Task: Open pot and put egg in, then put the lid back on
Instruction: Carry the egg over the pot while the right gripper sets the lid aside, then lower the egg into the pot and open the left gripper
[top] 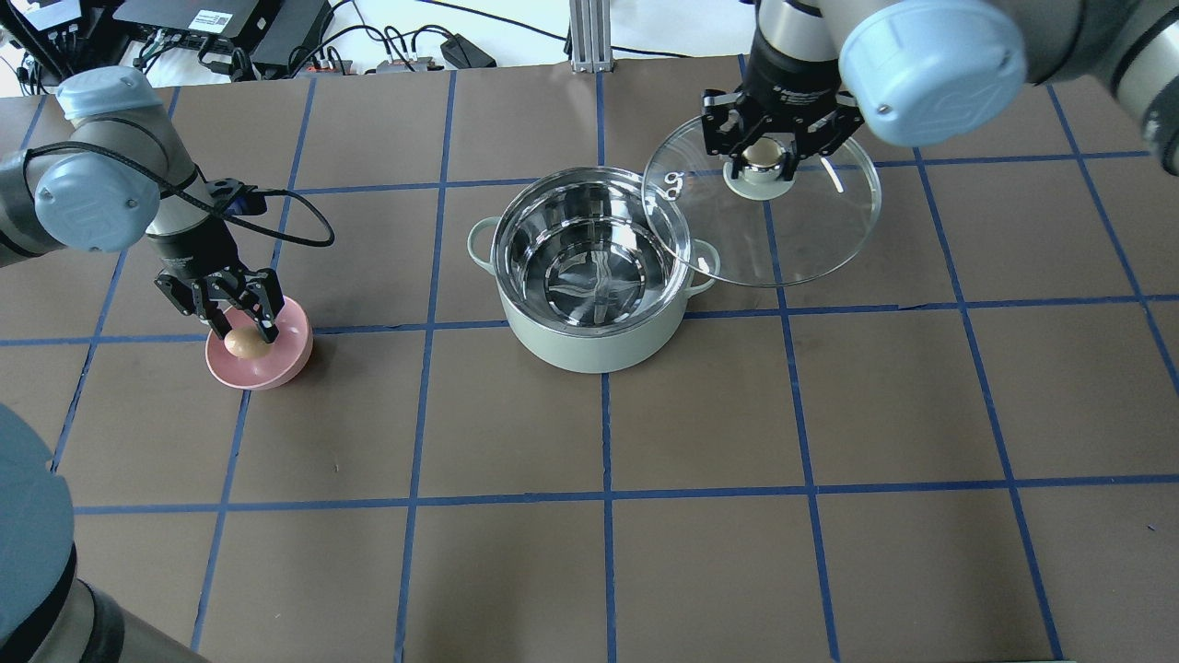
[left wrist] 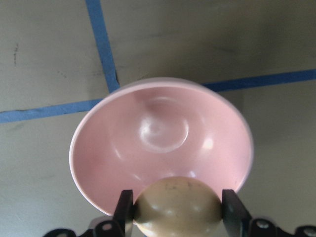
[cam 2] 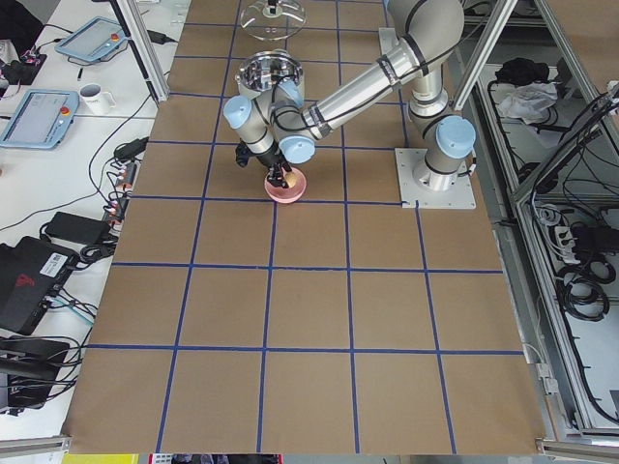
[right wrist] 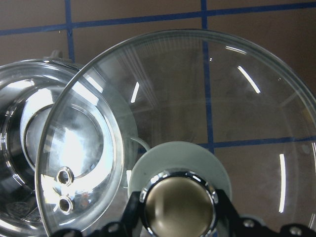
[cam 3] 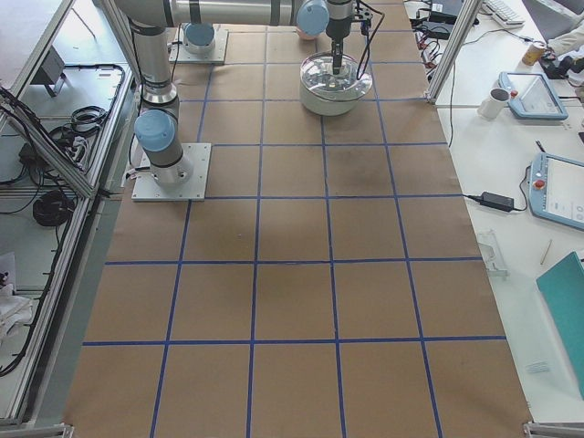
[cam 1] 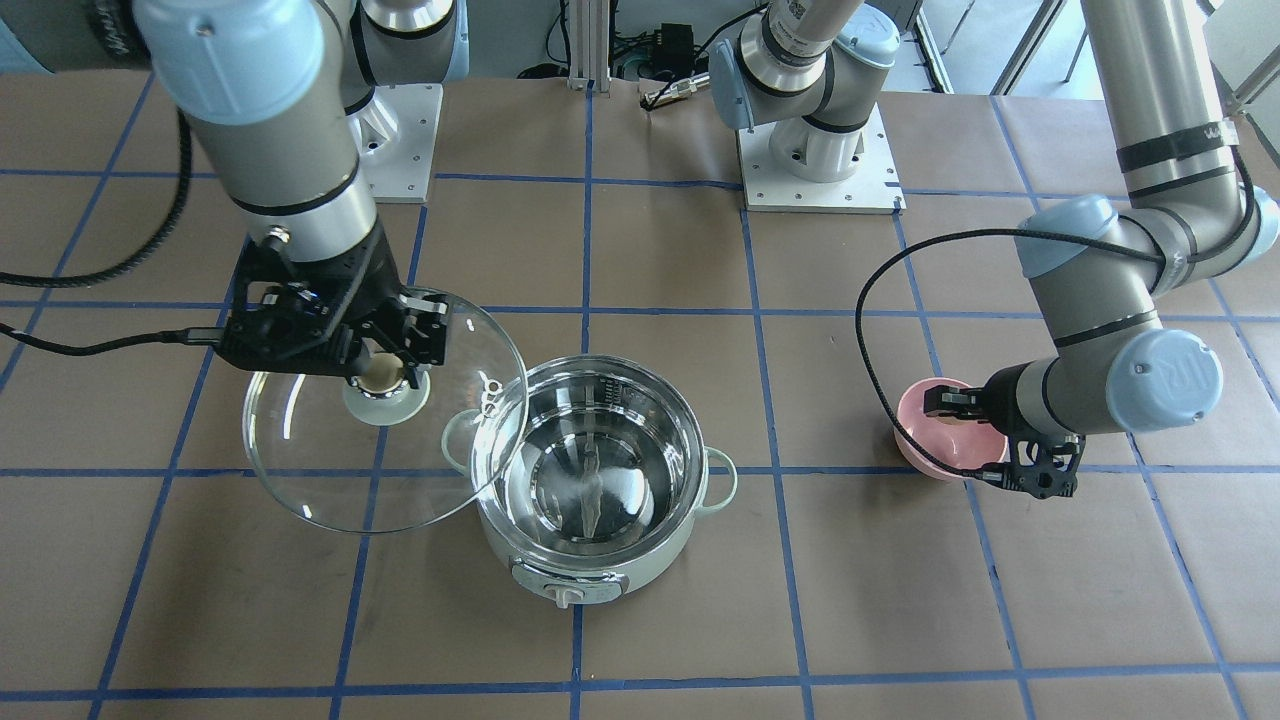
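Note:
The mint-green pot [top: 589, 345] stands open at mid-table, its steel inside empty; it also shows in the front view [cam 1: 600, 580]. My right gripper [top: 763, 155] is shut on the beige knob of the glass lid [top: 811, 230] and holds the lid tilted beside the pot, its edge overlapping the pot's rim. In the right wrist view the knob [right wrist: 178, 207] sits between the fingers. My left gripper [top: 241, 322] is shut on the tan egg [top: 247, 345] over the pink bowl [top: 285, 354]. In the left wrist view the egg [left wrist: 177, 205] sits between both fingers [left wrist: 124, 210].
The pink bowl [left wrist: 163, 133] is otherwise empty and stands far to the pot's left in the overhead view. Brown paper with blue tape lines covers the table [top: 599, 552]. The two arm bases [cam 1: 820, 160] stand at the table's robot side.

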